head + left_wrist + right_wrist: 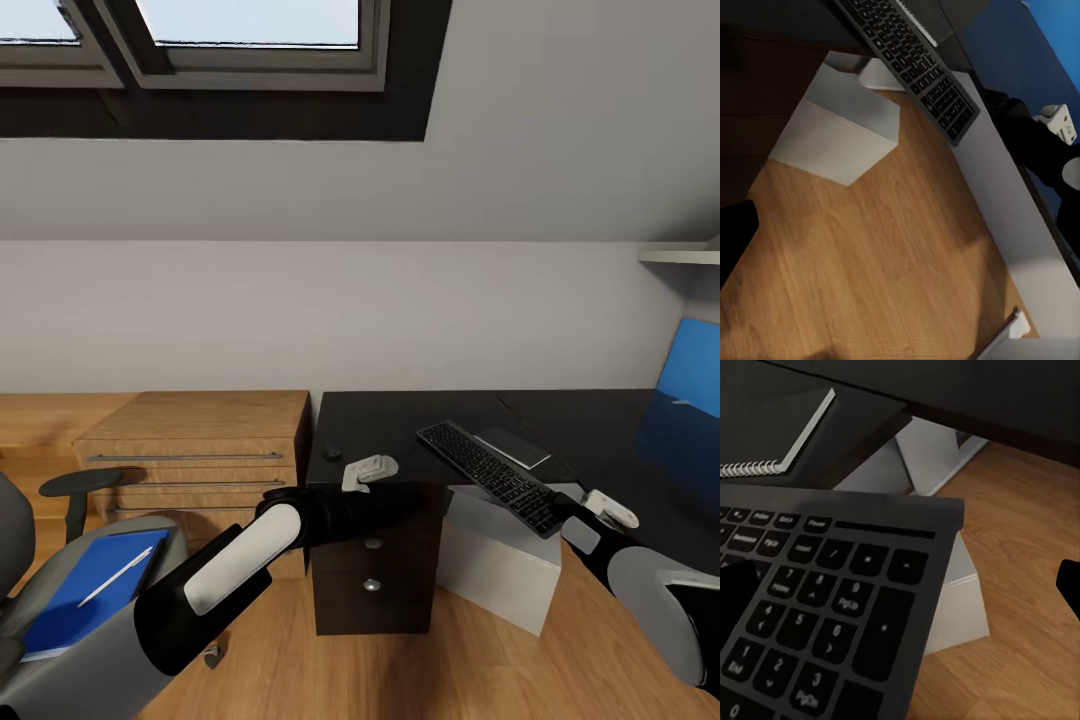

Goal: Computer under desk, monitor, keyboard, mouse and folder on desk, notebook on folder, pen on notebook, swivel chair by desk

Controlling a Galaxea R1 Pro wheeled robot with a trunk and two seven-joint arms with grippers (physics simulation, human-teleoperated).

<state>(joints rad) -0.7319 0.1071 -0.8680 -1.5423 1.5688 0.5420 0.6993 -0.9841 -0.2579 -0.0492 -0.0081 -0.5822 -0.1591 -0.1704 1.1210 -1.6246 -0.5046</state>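
One keyboard (492,476), long axis diagonal across desk (400,425) edge.

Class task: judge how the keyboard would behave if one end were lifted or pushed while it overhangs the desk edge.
The keyboard looks thin, flat and rigid, so it would probably lift as one stiff board, not sag. Its near end juts past the desk edge above the computer, so a push there might tip it off. The desk top looks glossy, so it likely slides easily.

Attic bedroom workspace, sloped grey wall, skylights (250,30), black desk (420,420), wooden drawer chest (190,450), plank floor (400,680)
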